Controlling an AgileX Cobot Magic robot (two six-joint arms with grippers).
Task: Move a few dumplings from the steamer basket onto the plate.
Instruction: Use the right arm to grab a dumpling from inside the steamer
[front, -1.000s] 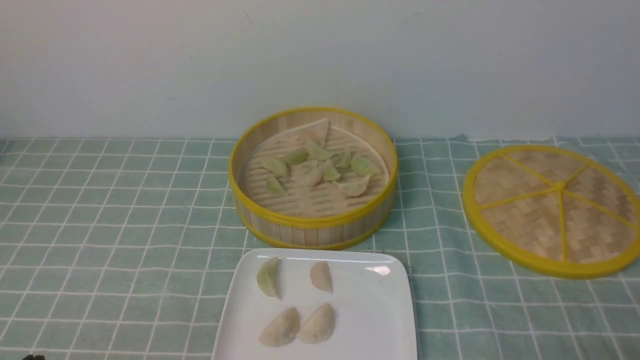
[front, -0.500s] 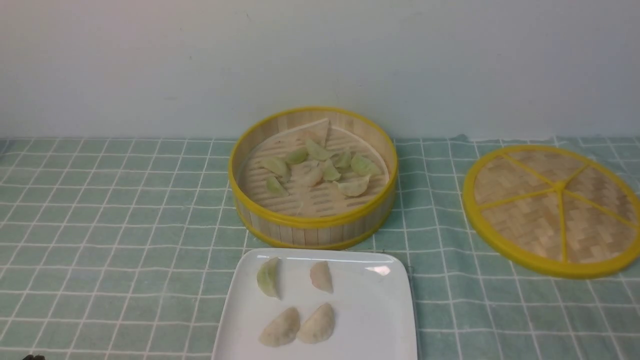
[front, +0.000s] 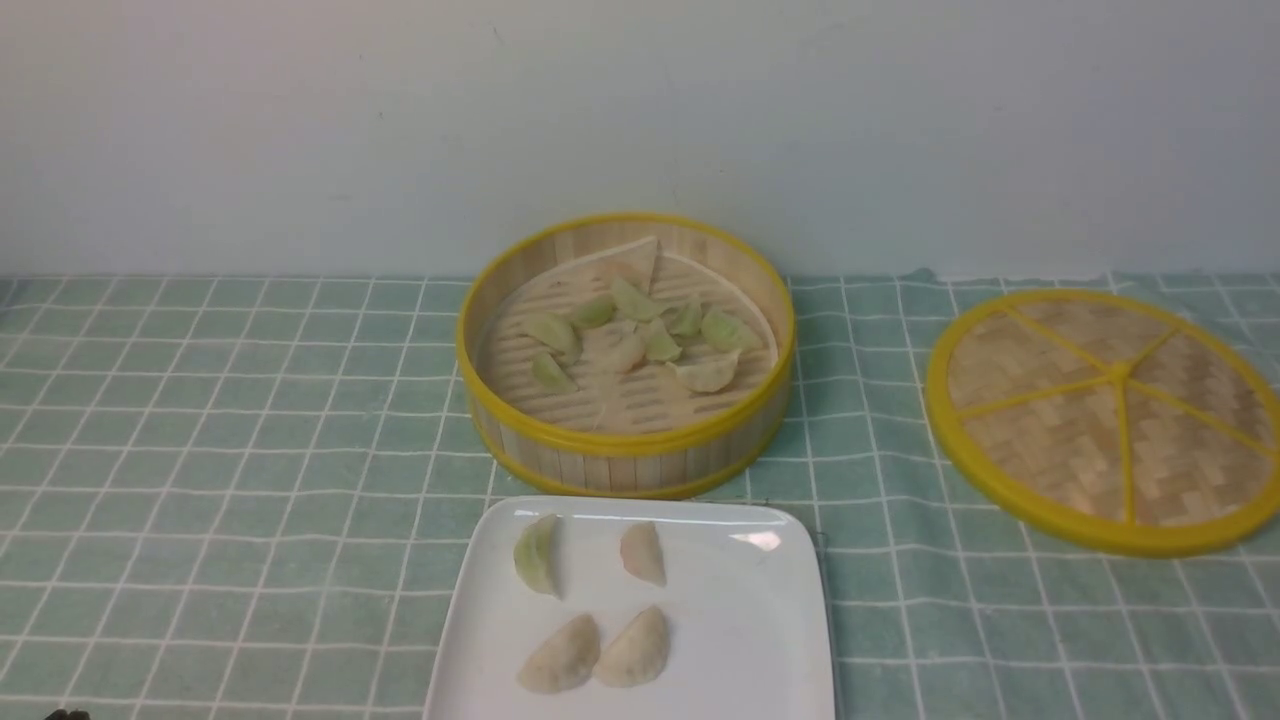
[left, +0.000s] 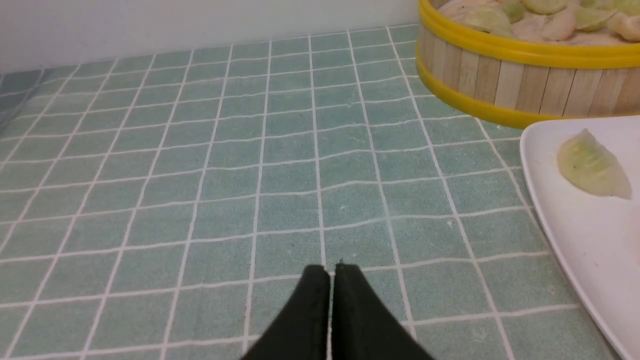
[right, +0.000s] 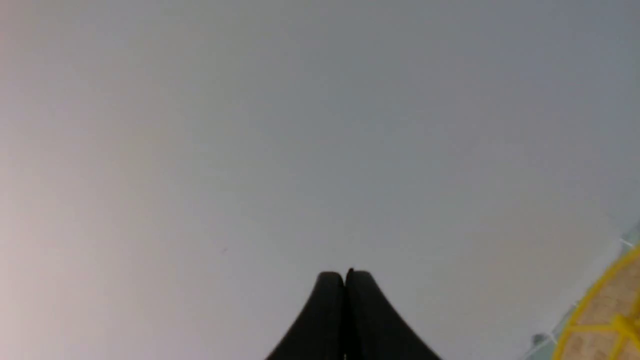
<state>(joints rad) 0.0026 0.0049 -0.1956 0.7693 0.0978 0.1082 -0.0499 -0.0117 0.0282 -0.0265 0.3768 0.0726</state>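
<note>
The steamer basket (front: 625, 455) stands at the table's centre with several green and beige dumplings (front: 640, 340) on its slatted floor. The white plate (front: 740, 620) lies in front of it with several dumplings: one green (front: 537, 556), one pinkish (front: 643, 553), two beige (front: 595, 655). In the left wrist view my left gripper (left: 330, 272) is shut and empty, low over the cloth left of the plate (left: 575, 240) and basket (left: 520, 85); the green dumpling (left: 592, 165) shows there. My right gripper (right: 345, 276) is shut and empty, facing the wall. Neither gripper shows in the front view.
The flat woven yellow-rimmed lid (front: 1105, 420) lies on the green checked cloth (front: 250, 450) at the right; its edge shows in the right wrist view (right: 607, 320). A pale wall (front: 640, 120) stands just behind the basket.
</note>
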